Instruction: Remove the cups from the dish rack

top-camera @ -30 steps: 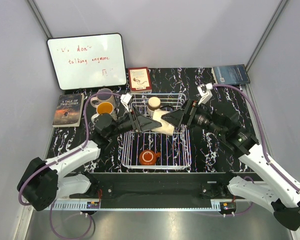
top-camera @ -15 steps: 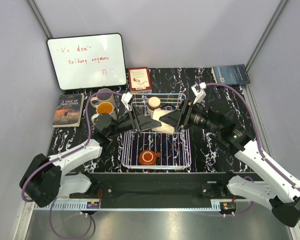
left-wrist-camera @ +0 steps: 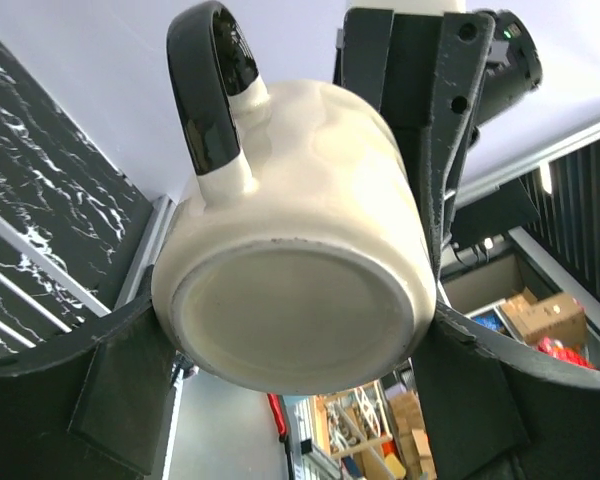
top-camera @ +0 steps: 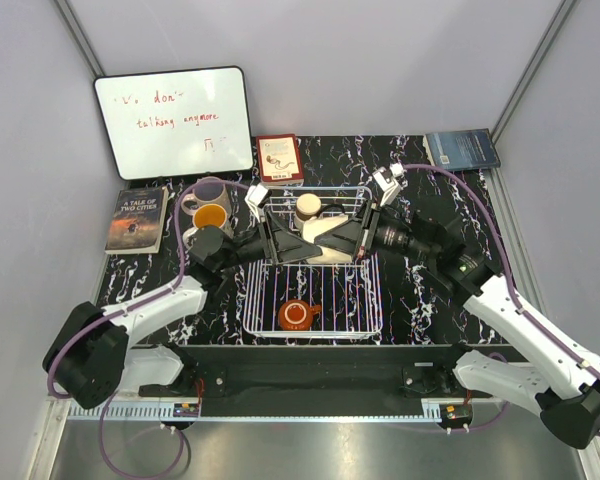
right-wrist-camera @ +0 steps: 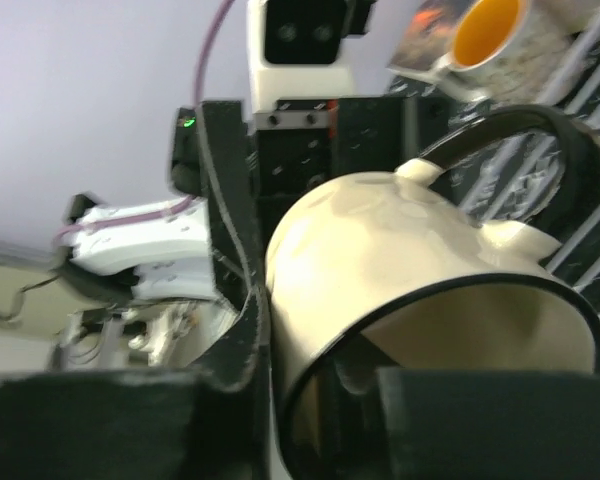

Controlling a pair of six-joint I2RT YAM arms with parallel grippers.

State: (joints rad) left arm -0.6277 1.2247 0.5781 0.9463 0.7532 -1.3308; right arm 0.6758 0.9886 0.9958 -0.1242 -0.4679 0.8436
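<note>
Overhead, a cream mug (top-camera: pixel 327 238) is held over the white rack (top-camera: pixel 280 292) on a black marbled table (top-camera: pixel 412 312), pinched at its base by the left gripper (left-wrist-camera: pixel 292 338) and at its rim by the right gripper (right-wrist-camera: pixel 350 388). The table is enclosed by pale grey walls (top-camera: pixel 380 60); a whiteboard (top-camera: pixel 173 122) is propped at the back.

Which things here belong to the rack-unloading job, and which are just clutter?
Job: dish rack, cream mug, brown-rimmed mug, orange-red mug, speckled mug, pale pink mug.
Lying about: whiteboard, Tale of Two Cities book, red book, blue book.
</note>
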